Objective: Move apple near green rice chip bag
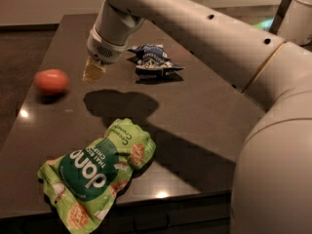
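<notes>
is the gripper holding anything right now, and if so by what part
Nothing is held. The gripper hangs over the table, apart from the apple, which lies by itself on the tabletop beside it.

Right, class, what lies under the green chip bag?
The green rice chip bag lies on the table, covering anything beneath. The hand hovers farther back, beside the apple.

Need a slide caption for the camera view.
Gripper hovers over the table, apart from the apple; green rice chip bag lies at the near edge.
</notes>
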Action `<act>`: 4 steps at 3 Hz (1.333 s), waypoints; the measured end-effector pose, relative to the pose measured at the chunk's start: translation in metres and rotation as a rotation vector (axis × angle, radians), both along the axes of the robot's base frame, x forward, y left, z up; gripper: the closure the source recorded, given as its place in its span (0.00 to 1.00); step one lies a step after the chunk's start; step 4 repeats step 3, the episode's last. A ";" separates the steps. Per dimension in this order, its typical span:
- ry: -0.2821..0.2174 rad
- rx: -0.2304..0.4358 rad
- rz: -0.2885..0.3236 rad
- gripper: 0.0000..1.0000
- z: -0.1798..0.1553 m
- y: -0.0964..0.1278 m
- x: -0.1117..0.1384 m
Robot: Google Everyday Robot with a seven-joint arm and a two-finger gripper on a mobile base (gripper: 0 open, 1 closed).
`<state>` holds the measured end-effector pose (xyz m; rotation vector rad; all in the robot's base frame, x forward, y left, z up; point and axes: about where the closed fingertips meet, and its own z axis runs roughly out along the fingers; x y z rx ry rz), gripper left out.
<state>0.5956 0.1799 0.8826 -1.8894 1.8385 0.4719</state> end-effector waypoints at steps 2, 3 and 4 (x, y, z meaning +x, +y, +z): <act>-0.001 0.000 0.046 1.00 0.003 -0.045 -0.025; 0.000 -0.001 0.047 0.81 0.002 -0.043 -0.024; 0.000 -0.001 0.047 0.81 0.002 -0.043 -0.024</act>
